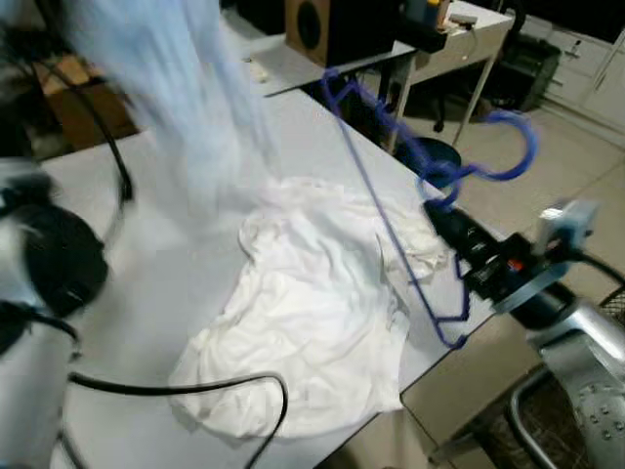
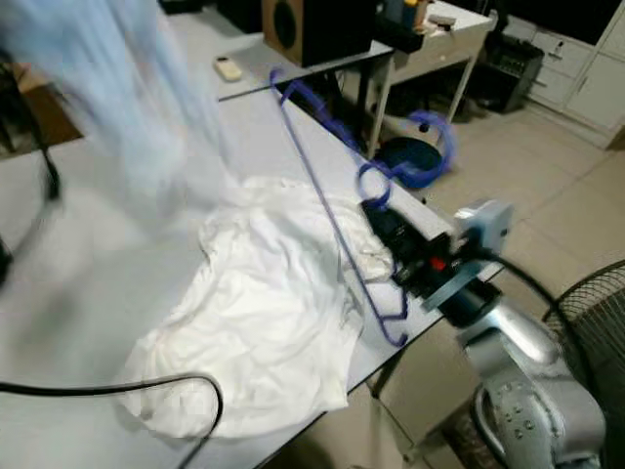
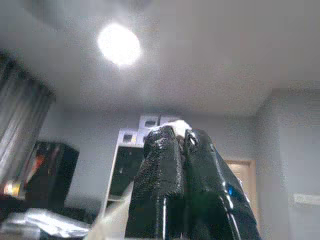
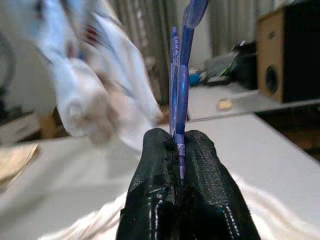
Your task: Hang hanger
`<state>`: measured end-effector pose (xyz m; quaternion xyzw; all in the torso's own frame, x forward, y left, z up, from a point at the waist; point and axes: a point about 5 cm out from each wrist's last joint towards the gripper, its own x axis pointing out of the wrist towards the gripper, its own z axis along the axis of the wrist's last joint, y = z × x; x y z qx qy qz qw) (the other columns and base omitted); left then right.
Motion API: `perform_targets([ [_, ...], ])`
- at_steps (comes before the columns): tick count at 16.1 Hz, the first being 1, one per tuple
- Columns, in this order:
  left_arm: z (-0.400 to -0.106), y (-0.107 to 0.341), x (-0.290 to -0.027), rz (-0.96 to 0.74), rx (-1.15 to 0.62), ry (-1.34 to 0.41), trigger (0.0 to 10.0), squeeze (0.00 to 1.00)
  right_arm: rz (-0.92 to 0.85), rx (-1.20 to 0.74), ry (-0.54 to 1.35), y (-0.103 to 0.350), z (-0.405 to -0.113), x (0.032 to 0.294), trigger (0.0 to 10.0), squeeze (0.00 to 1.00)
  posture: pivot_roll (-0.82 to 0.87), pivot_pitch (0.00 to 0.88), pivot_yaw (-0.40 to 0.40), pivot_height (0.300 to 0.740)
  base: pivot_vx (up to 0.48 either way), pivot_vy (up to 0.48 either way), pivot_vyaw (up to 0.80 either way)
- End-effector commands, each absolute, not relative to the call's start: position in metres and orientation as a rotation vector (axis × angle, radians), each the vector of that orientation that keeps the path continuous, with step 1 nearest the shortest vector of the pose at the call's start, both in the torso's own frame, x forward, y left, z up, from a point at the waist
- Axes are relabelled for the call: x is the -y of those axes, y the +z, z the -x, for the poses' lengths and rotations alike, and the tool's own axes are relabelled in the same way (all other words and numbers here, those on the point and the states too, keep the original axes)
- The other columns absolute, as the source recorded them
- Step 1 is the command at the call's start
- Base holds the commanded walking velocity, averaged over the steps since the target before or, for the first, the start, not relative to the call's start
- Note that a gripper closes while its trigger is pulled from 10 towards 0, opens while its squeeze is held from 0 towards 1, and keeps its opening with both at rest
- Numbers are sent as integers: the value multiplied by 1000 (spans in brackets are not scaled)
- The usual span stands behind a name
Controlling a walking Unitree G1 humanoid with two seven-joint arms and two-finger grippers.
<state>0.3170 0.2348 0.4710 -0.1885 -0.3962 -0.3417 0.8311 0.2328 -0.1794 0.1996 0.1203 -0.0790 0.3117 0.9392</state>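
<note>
Right gripper (image 4: pixel 179 150) pinches the blue hanger (image 1: pixel 391 234) above the white garment (image 1: pixel 312 313) on the worktop (image 1: pixel 146 283); left gripper (image 3: pixel 180 137) grips pale cloth (image 3: pixel 172 126) overhead.

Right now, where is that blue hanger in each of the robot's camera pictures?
Left eye: blue hanger right of centre, above white garment.
Right eye: centre, above the same garment.
Left wrist: not in it.
Right wrist: upright, pinched in right gripper.
Shared landmark: wooden speaker.

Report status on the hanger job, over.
Right gripper shut on blue hanger above white garment on table. Left gripper shut on white cloth, raised. Blurred pale fabric hangs ahead.
</note>
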Motion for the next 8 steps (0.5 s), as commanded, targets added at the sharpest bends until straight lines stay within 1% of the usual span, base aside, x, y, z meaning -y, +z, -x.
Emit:
perform_targets([
  [1, -333, 447, -233, 399, 712, -715, 0, 0, -256, 196, 622, 205, -234, 181, 10000, 0, -71, 0, 27, 740, 0, 0, 0],
  [3, -351, 405, -226, 236, 517, -649, 0, 0, -258, 203, 575, 204, -237, 184, 10000, 0, -71, 0, 30, 740, 0, 0, 0],
  [4, -354, 394, -222, 197, 468, -648, 0, 0, -258, 202, 574, 203, -237, 184, 10000, 0, -68, 0, 30, 740, 0, 0, 0],
  [8, -356, 385, -220, 154, 408, -642, 0, 0, -262, 195, 608, 203, -234, 180, 10000, 0, -67, 0, 35, 740, 0, 0, 0],
])
